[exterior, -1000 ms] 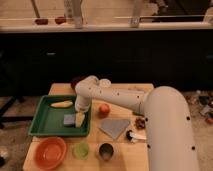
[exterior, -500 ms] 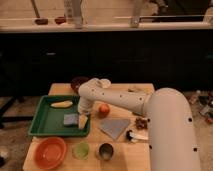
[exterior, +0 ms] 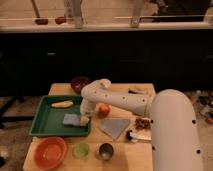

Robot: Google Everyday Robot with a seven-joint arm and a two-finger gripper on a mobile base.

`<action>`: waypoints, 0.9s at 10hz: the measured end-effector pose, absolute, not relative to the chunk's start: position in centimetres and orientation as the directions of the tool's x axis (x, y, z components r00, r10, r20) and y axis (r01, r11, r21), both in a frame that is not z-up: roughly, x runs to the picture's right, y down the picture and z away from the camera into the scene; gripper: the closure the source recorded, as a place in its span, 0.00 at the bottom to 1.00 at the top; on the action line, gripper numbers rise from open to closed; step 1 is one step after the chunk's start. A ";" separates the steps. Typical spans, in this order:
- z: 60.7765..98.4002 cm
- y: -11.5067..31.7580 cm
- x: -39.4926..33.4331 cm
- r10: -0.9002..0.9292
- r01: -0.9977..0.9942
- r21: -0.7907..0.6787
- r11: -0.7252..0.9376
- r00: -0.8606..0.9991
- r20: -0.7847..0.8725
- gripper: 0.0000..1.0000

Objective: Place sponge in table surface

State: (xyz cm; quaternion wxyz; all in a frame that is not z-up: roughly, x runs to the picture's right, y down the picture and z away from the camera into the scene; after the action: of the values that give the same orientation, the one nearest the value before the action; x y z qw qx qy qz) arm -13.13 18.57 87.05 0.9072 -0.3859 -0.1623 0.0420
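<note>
Orange plastic sits nearest: a shallow bowl (exterior: 49, 151) at the front left corner of the table surface (exterior: 126, 159), with a small green cup (exterior: 81, 149) and a metal cup (exterior: 105, 150) in a row to its right. The robot's bulky white arm (exterior: 172, 127) rises at the front right and reaches leftward over the tabletop. Behind the cups a flat grey-blue cloth (exterior: 115, 126) lies on the wood. Left of it, in the green tray (exterior: 49, 116), lies the sponge (exterior: 70, 119), near the tray's front right corner and not on the bare wood. The gripper (exterior: 84, 120) points down at the sponge's right edge, touching or just beside it; whether it grasps the sponge cannot be told. A red apple (exterior: 104, 109) stands just right of the wrist. A banana (exterior: 61, 104) lies further back in the tray, and a dark bowl (exterior: 78, 82) stands at the table's far edge.
</note>
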 end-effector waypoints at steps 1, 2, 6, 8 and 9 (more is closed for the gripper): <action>87.1 18.6 -12.8 0.203 0.047 -0.715 0.698 0.944 0.260 0.80; 87.1 18.7 -12.7 0.202 0.046 -0.713 0.699 0.945 0.258 0.88; 86.2 18.3 -12.9 0.197 0.054 -0.702 0.710 0.942 0.271 1.00; 85.0 17.5 -13.5 0.171 0.079 -0.677 0.731 0.940 0.294 1.00; 84.1 16.9 -14.0 0.156 0.093 -0.664 0.742 0.939 0.307 1.00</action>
State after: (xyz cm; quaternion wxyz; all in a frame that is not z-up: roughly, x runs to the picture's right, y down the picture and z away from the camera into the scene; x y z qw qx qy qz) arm -13.98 16.93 84.12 0.9170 -0.3587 -0.1740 0.0171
